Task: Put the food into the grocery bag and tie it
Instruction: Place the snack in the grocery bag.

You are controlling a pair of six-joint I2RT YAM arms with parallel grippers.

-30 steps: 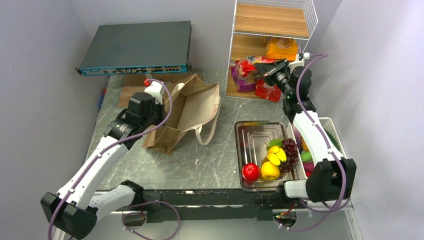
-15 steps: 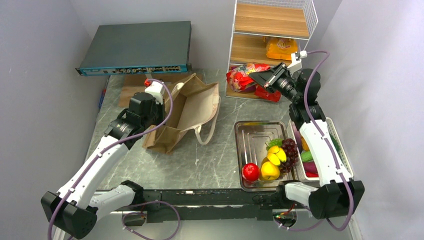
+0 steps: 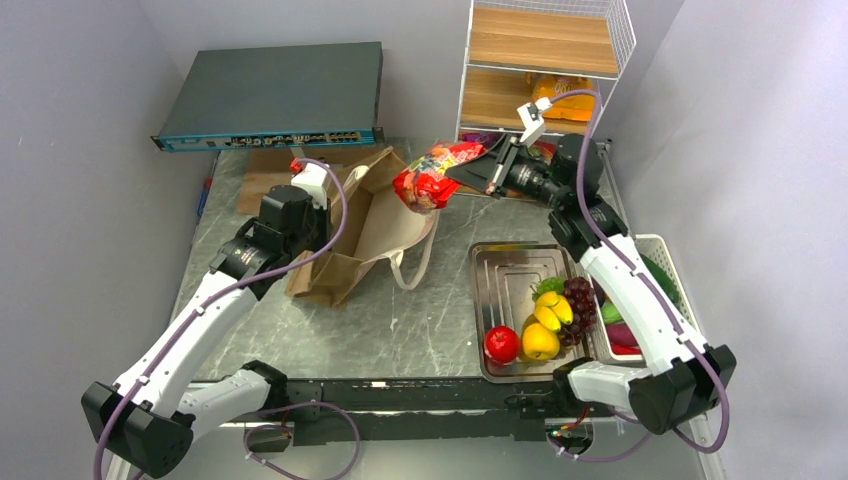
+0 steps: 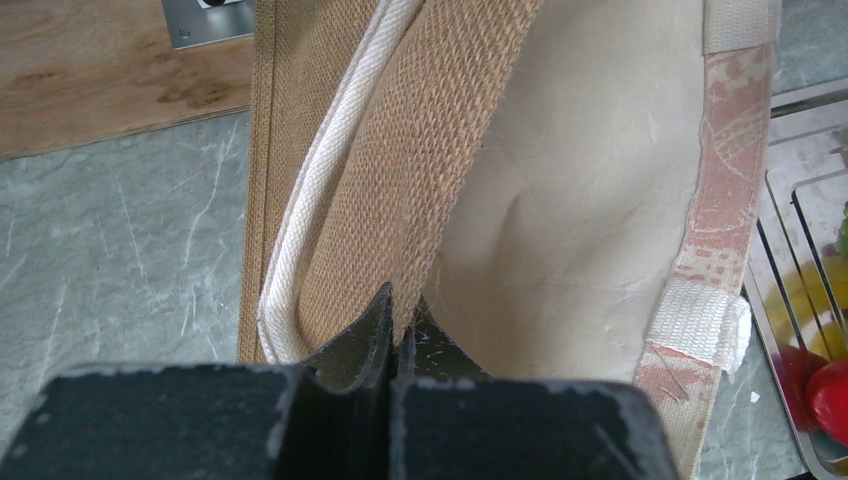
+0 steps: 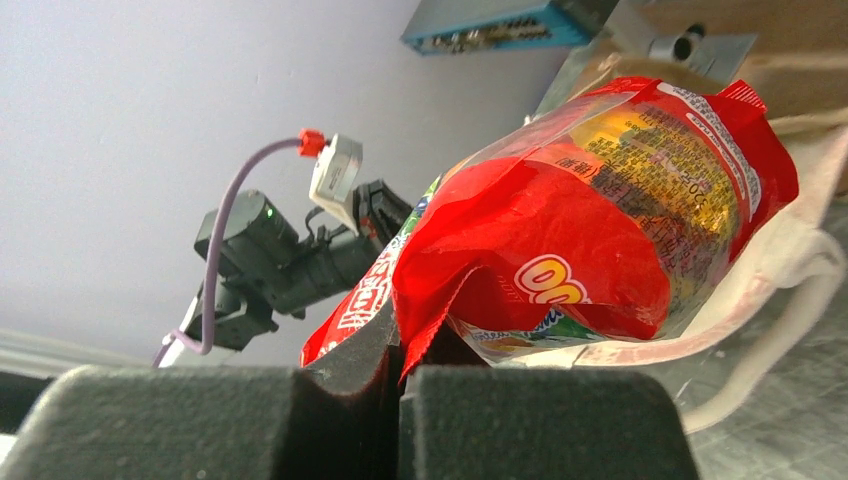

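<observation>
The brown grocery bag (image 3: 385, 215) stands upright with its mouth open, cream lining showing (image 4: 560, 180). My left gripper (image 4: 400, 305) is shut on the bag's woven rim beside a white handle (image 4: 300, 250); in the top view it sits at the bag's left edge (image 3: 322, 228). My right gripper (image 5: 400, 320) is shut on the crimped edge of a red snack packet (image 5: 590, 220). It holds the packet in the air over the bag's right rim (image 3: 430, 175). A red apple (image 3: 501, 343), yellow fruit (image 3: 540, 340) and dark grapes (image 3: 578, 300) lie in a metal tray (image 3: 480, 300).
A wire shelf rack (image 3: 540, 60) at the back holds an orange packet (image 3: 562, 95). A dark flat box (image 3: 275, 95) leans at the back left, with a wooden board (image 3: 262, 170) beneath it. A white basket (image 3: 672, 262) of vegetables stands right of the tray.
My right arm has swung left from the shelf rack, carrying the red snack packet out over the bag's rim. The left arm and the bag have stayed put.
</observation>
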